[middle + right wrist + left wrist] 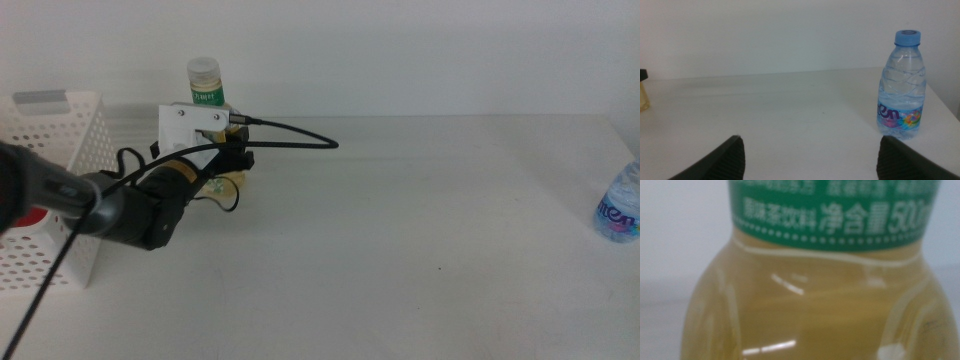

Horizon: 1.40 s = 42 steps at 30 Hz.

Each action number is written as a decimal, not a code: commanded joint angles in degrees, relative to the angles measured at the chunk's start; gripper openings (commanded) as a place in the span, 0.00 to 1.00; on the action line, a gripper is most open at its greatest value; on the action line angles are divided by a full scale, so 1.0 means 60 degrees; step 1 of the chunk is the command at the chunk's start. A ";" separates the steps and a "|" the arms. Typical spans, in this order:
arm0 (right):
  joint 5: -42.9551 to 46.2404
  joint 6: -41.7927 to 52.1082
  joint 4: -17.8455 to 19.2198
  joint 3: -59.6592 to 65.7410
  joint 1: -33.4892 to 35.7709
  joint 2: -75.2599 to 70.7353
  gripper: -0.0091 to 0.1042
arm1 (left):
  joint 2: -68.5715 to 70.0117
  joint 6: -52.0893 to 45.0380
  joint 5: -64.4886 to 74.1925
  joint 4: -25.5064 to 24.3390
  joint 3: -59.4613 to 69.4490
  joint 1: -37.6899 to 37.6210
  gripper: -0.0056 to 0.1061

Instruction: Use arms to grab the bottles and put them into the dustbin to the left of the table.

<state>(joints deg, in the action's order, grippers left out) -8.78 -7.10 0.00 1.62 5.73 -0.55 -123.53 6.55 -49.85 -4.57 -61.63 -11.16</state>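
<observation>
White table (420, 220): left gripper (228, 165) at tea bottle (206, 85), 10 o'clock, grip unclear; basket (60, 130) at 9; water bottle (620, 205) at 3; right gripper (810, 155) wide open, empty.

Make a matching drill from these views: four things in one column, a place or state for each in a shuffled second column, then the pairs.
Things:
1. tea bottle
2. water bottle
3. dustbin
4. right hand

Places or states:
A. stands upright at the table's right edge, blue cap on
B. open, low over bare table
C. at the table's left end, something red inside
D. fills the left wrist view, the left hand right at it

Pairs: 1-D, 2-A, 3-C, 4-B
</observation>
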 commanded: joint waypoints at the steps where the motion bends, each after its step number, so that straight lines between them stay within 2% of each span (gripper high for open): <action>1: 0.0738 0.0061 0.0050 -0.0069 -0.0052 -0.0260 0.70 | 0.1291 0.0135 -0.1075 0.0061 0.0260 -0.0005 0.01; 6: 0.0738 0.0061 0.0050 -0.0069 -0.0052 -0.0260 0.70 | 0.2829 0.0146 -0.0392 0.0110 0.1560 -0.0005 0.01; 12: 0.0738 0.0061 0.0050 -0.0069 -0.0052 -0.0260 0.70 | 0.4816 0.0202 0.1927 0.0064 0.2186 -0.0005 0.01; 25: 0.0738 0.0061 0.0050 -0.0069 -0.0052 -0.0260 0.70 | 0.8443 0.0419 0.7050 -0.0009 0.2149 -0.0005 0.01; 35: 0.0738 0.0061 0.0050 -0.0069 -0.0052 -0.0260 0.70 | 0.9215 0.0090 1.1518 0.0014 0.0639 0.0173 0.01; 38: 0.0738 0.0061 0.0050 -0.0069 -0.0052 -0.0260 0.70 | 0.9133 -0.0593 1.2377 0.0259 0.0068 0.0803 0.01; 42: 0.0738 0.0061 0.0050 -0.0069 -0.0052 -0.0260 0.70 | 0.8796 -0.1923 1.3340 0.1411 -0.0924 0.1900 0.01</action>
<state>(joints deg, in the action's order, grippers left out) -8.78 -7.10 0.00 1.62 5.73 -0.55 -71.80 -1.49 33.88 0.81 -62.20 -1.74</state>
